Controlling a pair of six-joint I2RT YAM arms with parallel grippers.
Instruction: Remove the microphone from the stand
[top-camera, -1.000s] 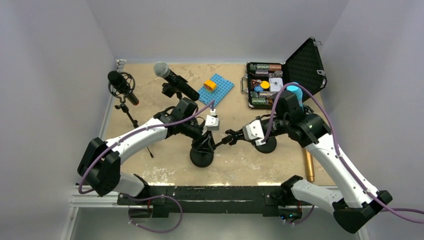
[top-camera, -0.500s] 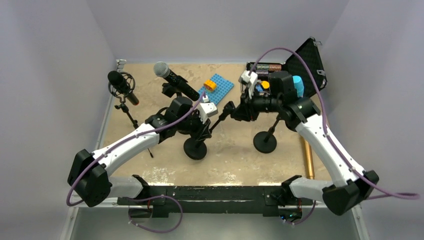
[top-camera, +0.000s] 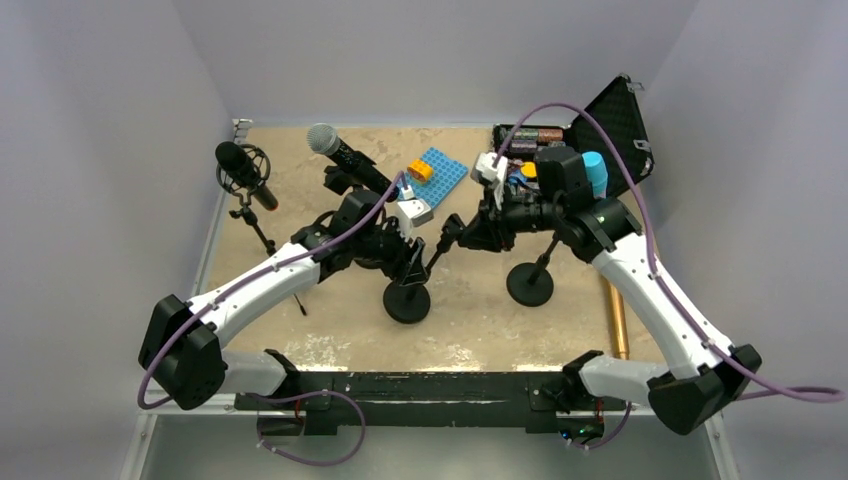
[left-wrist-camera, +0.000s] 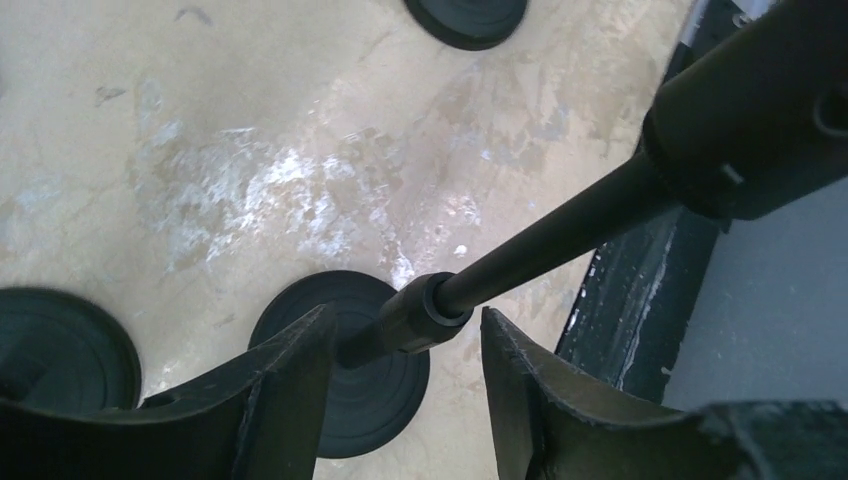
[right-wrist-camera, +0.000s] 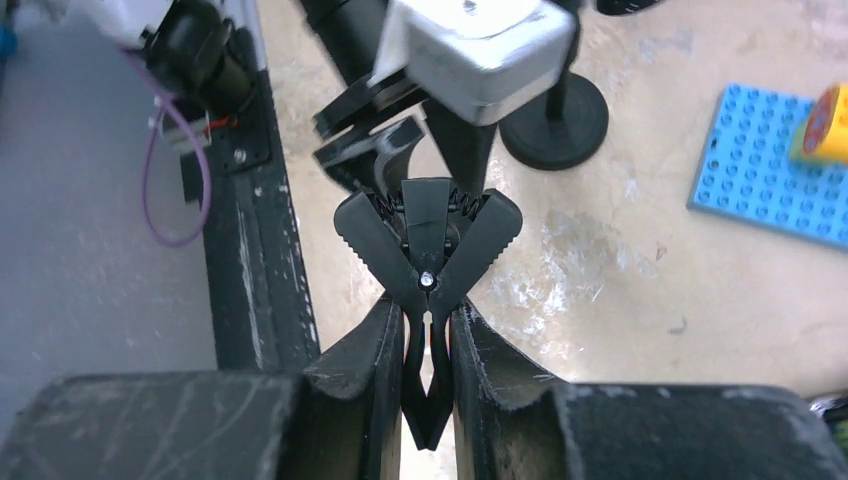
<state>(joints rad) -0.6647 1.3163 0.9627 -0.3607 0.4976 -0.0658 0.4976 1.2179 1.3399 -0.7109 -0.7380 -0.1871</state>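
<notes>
The silver-headed microphone is sitting at the far left-centre of the table, slanting in the holder of its mic stand, not yet lifted out. Neither arm is touching it. Both are busying themselves just in front of it, with the middle stand, which is carrying no microphone that I can see.

The right gripper is pinching the tail of a black spring clip, fingers closed tight on it. The left gripper is straddling that stand's pole well above the round base, fingers standing apart on either side and, as far as I can tell, not clamping.

So I'm reading this as groundwork or a detour; the removal itself is not begun. The next move is calling for a free gripper on the microphone's black body, a steadying hold on its stand, and a pull along the handle's axis.
</notes>
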